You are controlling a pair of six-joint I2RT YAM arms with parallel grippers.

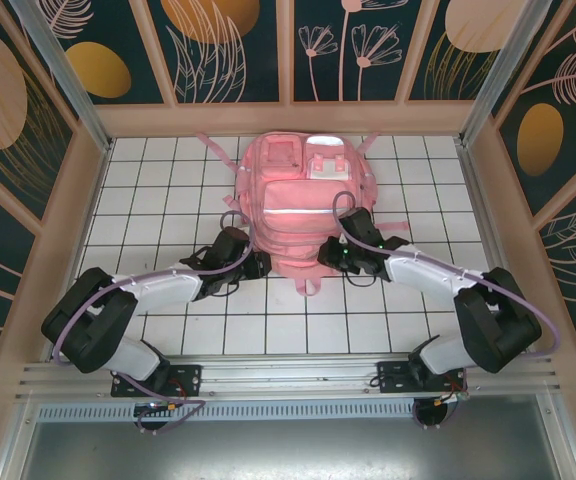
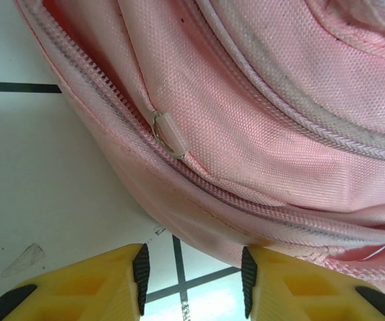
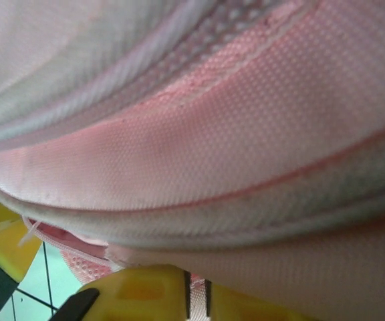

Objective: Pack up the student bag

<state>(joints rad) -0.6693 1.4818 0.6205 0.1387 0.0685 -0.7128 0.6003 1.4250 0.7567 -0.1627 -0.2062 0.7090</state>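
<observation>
Student bag (image 1: 303, 205) lies on white gridded desk (image 1: 153, 190), near far edge, enclosed by floral wall panels (image 1: 223, 60). Left jaws released beside it; right jaws clenched on its fabric

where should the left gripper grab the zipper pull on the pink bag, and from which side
Probably the free end of the pale pull tab on the student bag. It sits at the zipper line against the fabric, so pinch its flat faces, coming from the side of the tiled table, where the open left gripper faces it.
</observation>
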